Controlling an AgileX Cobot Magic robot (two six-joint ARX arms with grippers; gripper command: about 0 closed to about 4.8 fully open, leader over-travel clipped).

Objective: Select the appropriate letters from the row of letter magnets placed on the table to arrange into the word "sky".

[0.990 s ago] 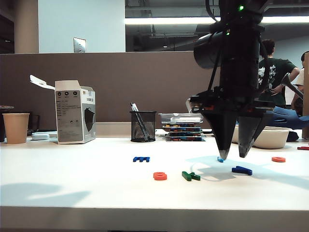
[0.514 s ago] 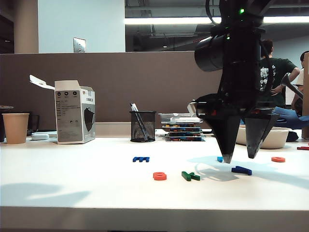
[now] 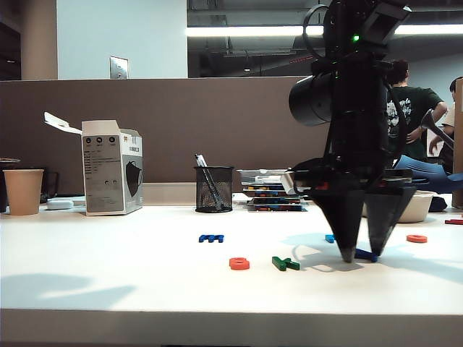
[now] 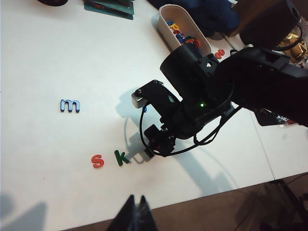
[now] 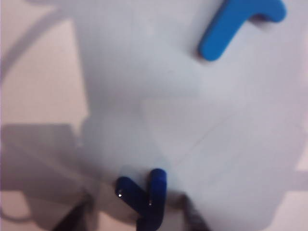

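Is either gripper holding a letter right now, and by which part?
Neither. The right gripper stands open astride the dark blue Y, not yet closed. The left gripper is shut, empty.

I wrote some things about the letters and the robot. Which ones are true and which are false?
1. The orange-red S lies right beside the green K on the table. True.
2. The right gripper is lifted high up, away from every letter. False: its tips are low at the tabletop, on either side of the dark blue Y, with the jaws apart.
3. The dark blue m sits alone, away from the S and the K. True.
4. The paper cup stands in the middle of the letters. False: it stands far off at the left edge of the exterior view.
5. The left gripper is holding the green K. False: it holds nothing, its fingers look closed and it is off to the side.
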